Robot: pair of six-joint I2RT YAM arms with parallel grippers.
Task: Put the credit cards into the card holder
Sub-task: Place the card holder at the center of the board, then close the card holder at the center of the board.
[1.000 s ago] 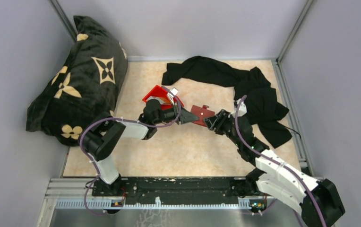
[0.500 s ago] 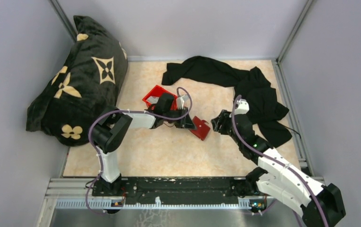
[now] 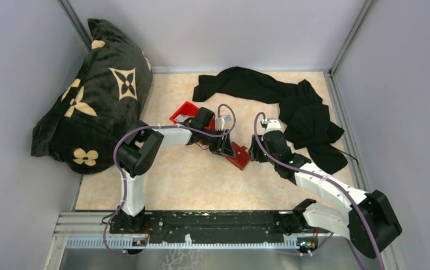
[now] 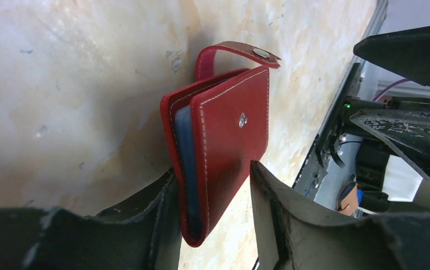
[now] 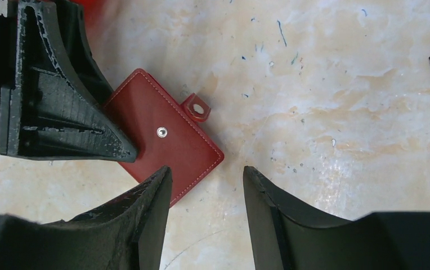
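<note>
Left wrist view: left claw straddles the closed holder's lower end at frame centre; pinching or loose, I cannot tell. Any cards inside are hidden. Right claw gapes wide over the counter, beside the holder. Black cloth lies upper right.

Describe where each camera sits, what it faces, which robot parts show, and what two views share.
Top external: above and behind the bases, looking down at the table; both arms show.
Left wrist: behind the left gripper, which shows, facing the card holder.
Right wrist: behind the right gripper, which shows, looking down at the table.
Both wrist views share the card holder.
</note>
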